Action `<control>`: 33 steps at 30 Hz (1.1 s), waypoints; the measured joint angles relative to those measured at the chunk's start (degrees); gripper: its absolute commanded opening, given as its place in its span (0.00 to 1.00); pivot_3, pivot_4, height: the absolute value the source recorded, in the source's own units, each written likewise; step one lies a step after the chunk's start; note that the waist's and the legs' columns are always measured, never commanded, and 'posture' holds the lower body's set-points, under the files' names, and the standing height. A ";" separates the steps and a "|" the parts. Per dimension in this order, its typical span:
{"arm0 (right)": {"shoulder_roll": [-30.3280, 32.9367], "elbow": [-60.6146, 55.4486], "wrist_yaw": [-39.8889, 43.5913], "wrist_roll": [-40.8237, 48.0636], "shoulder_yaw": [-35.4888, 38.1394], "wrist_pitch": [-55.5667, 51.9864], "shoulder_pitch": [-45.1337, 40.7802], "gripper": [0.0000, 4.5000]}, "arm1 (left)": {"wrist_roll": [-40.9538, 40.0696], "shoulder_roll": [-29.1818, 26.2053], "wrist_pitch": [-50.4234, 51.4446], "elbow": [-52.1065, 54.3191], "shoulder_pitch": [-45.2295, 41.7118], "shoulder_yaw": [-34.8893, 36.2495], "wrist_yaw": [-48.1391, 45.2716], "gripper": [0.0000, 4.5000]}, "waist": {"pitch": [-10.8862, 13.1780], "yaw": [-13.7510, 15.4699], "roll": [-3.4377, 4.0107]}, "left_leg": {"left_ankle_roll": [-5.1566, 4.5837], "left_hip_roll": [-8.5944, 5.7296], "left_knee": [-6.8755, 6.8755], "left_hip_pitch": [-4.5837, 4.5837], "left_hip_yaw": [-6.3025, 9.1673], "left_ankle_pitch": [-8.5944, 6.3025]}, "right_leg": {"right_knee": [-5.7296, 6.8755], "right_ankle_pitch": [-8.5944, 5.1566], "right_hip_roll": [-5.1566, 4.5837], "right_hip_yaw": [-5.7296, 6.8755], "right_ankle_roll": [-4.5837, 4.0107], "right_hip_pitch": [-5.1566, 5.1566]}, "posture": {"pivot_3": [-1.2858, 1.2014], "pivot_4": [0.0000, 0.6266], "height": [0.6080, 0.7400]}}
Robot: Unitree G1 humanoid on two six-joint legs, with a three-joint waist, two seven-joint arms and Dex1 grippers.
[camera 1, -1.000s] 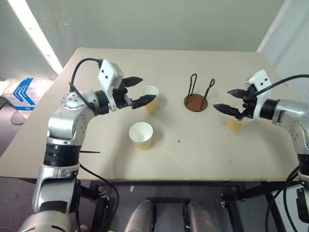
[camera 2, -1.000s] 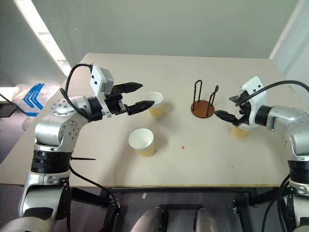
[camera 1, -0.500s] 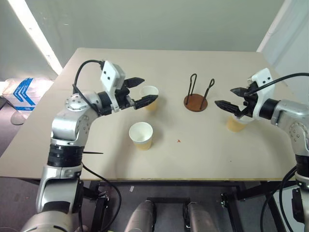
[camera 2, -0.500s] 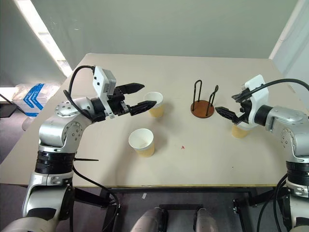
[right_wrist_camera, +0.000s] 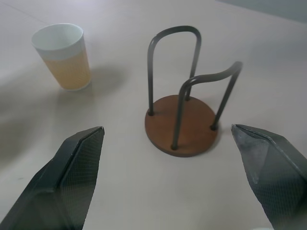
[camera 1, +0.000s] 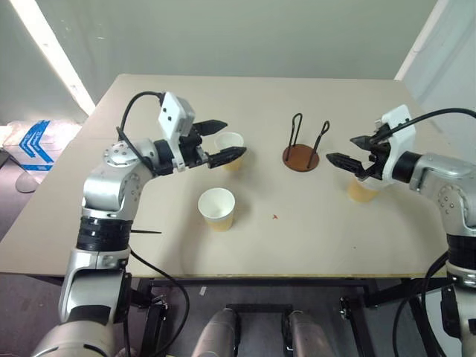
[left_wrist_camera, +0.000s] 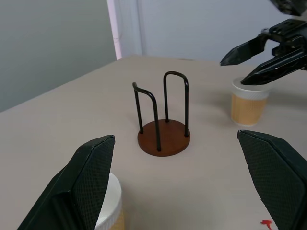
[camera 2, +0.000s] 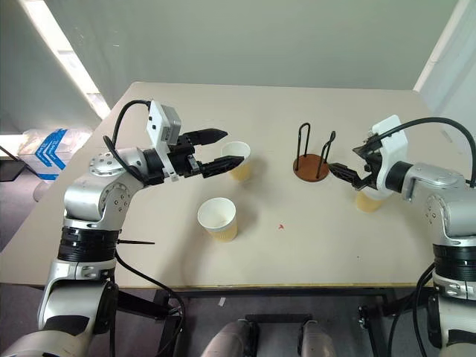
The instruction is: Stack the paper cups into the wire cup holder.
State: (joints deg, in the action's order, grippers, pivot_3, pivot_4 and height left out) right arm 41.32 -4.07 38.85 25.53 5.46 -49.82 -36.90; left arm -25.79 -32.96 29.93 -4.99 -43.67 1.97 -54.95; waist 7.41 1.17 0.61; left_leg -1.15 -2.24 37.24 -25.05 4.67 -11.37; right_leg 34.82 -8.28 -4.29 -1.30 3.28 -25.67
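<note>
Tan paper cups (camera 1: pixel 229 143) (camera 1: pixel 216 207) (camera 1: pixel 362 190) are standing on the beige table (camera 1: pixel 260 245), none stacked; both fingers (camera 1: pixel 212 140) (camera 1: pixel 346 150) are hovering spread, barely shifted, the wire cup holder (camera 1: pixel 301 157) sitting empty at twelve o'clock.

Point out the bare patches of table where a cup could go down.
Free: the far strip behind the wire cup holder, and the near edge right of the front cup. Crowded: around the left gripper and the right gripper.
</note>
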 measured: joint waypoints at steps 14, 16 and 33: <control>-5.48 16.81 0.72 -7.99 -6.65 11.12 -8.04 1.00 | 0.39 -2.42 -0.02 1.02 0.10 0.63 0.89 0.99 | 0.00 -0.10 0.01 | -0.03 0.02 -0.01 0.00 0.00 -0.02 | 0.00 0.13 0.00 0.01 -0.19 -0.09 | 0.52 0.24 1.00; -6.62 19.64 1.17 -8.98 -6.80 12.51 -9.54 1.00 | 0.38 -2.56 -0.02 1.32 0.21 0.90 1.37 0.99 | 0.00 -0.09 0.01 | -0.03 0.02 -0.01 -0.01 0.00 -0.03 | 0.00 0.17 0.00 0.02 -0.26 -0.11 | 0.52 0.24 1.00; -12.99 38.42 2.84 -15.35 -8.72 23.40 -19.67 0.72 | 0.35 -3.41 0.05 2.85 0.42 1.58 2.35 1.00 | 0.01 -0.15 0.01 | 0.18 0.07 -0.06 -0.05 0.03 -0.22 | 0.05 0.22 0.00 0.12 -0.55 -0.30 | 0.52 0.24 1.00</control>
State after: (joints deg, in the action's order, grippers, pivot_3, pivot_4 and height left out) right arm 28.33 34.35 41.69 10.18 -3.26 -26.42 -56.57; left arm -25.44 -36.37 29.98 -2.13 -43.24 3.55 -52.60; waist 7.42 1.02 0.62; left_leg -0.97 -2.17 37.19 -25.10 4.69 -11.60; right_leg 34.87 -8.06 -4.29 -1.18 2.73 -25.97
